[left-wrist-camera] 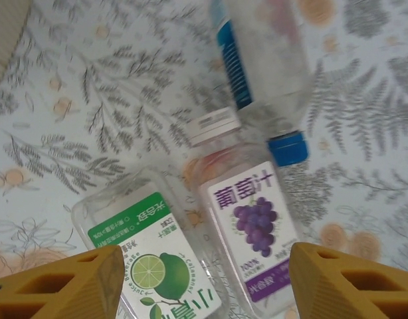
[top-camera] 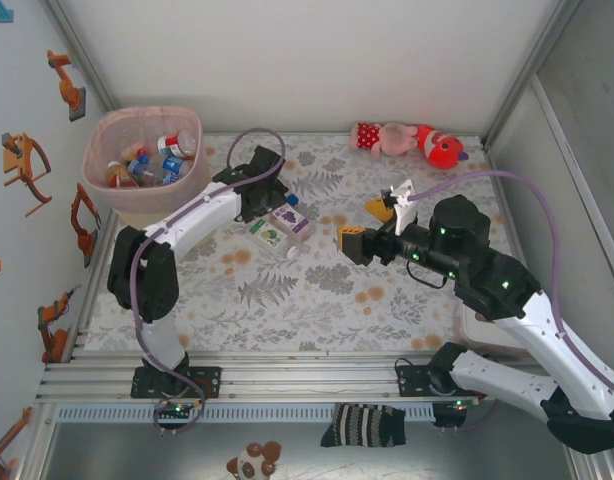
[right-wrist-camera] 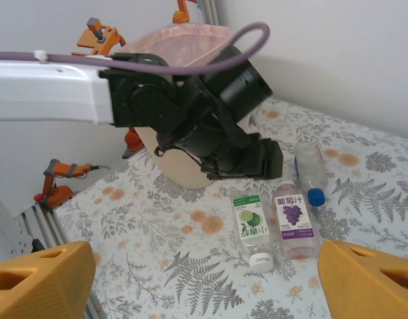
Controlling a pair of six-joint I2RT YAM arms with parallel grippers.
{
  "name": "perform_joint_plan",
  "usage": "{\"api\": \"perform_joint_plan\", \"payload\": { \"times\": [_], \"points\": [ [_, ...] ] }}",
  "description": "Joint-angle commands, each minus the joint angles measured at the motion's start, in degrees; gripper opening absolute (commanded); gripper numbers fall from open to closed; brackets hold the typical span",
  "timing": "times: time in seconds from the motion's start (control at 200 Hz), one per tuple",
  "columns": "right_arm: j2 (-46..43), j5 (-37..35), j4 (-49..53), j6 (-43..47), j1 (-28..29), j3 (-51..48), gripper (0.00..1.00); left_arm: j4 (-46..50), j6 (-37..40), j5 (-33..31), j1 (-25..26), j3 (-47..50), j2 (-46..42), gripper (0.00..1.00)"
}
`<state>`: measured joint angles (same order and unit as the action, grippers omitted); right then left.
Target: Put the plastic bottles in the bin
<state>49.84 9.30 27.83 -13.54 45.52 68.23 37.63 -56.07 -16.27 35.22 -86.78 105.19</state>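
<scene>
You had three plastic bottles (top-camera: 280,225) loose on the table (top-camera: 317,300), toward its far-left corner: one lime-label bottle (left-wrist-camera: 154,266), one grape-label bottle (left-wrist-camera: 254,226), one blue-label bottle (left-wrist-camera: 260,60). One bin (top-camera: 107,130) held several more, too jumbled to count. Two plush toys (top-camera: 407,140) lay at the far edge.

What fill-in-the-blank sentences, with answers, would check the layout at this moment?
1. ___ bottles lie on the table below the left fingers.
2. Beside the grape-label bottle, the blue-label bottle has a ___ cap.
3. The lime-label bottle has a ___ cap.
4. The bin stands at the table's far ___ corner.
Missing words: three; blue; white; left.
</scene>
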Motion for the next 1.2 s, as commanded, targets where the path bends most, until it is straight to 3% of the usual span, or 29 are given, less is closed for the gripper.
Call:
{"api": "perform_joint_plan", "payload": {
  "times": [0.0,0.381,0.581,0.756,1.197],
  "points": [
    [-1.13,-1.30,0.63,-0.43,0.27,-0.11,0.86,3.78,-8.51,-0.31,0.35,-1.17,2.14,0.67],
    [-1.60,-2.10,1.06,-0.43,0.28,-0.57,0.86,4.33,-16.26,2.49,-0.24,-0.12,6.93,0.69],
    [-1.69,-2.27,1.30,-0.43,0.28,-0.76,0.86,1.65,-18.61,5.60,-1.23,2.46,7.45,0.77],
    [-2.04,-2.62,1.43,-0.40,0.29,-0.95,0.86,2.18,-20.72,6.13,-1.69,3.20,7.58,0.78],
    [-2.49,-3.23,1.74,-0.43,0.27,-1.13,0.86,2.56,-21.99,8.18,-2.80,2.43,11.13,0.80]
  ]
}}
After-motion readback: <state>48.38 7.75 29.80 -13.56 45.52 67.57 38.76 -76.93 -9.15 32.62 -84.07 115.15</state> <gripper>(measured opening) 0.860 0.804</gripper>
